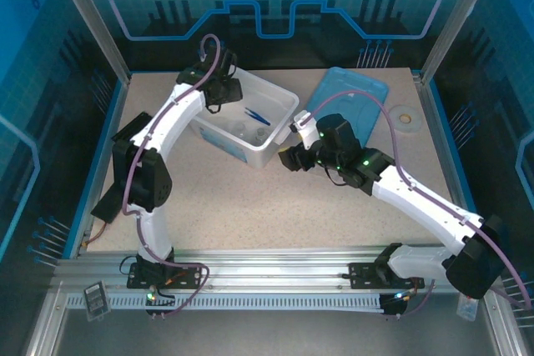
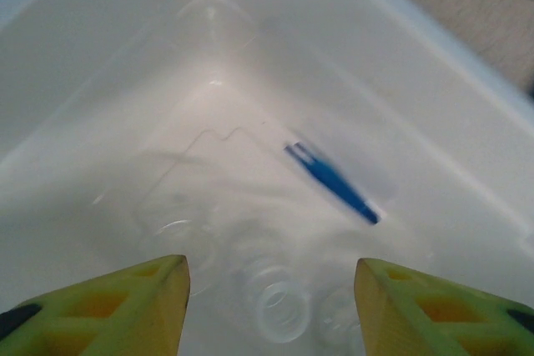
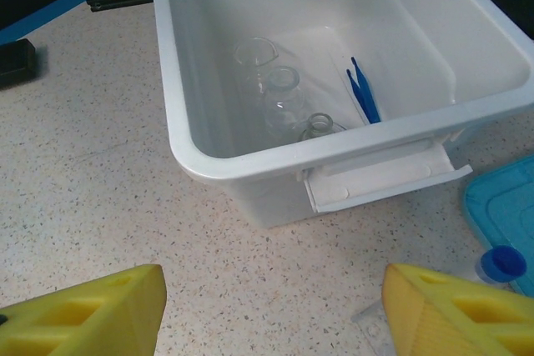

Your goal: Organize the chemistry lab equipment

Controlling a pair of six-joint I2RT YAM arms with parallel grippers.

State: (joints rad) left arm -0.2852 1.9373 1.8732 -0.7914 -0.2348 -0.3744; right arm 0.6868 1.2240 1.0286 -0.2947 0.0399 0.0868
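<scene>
Over the white bin (image 1: 227, 143), my left gripper (image 2: 269, 277) hangs open and empty. Below it lie the glass beakers (image 2: 279, 306) and the blue tweezers (image 2: 332, 183), long axis slanting toward lower right. High above the desk (image 3: 100, 189), my right gripper (image 3: 271, 289) stands open, empty, facing the bin. The blue-capped tube (image 3: 503, 264) lies just right of it, so the right arm is nearer; its axis is hidden.

Blue tweezers (image 3: 363, 93) (white bin (image 3: 167, 72))

Overhead rear view; wrist views close on shared white bin (image 3: 169, 81)
</scene>
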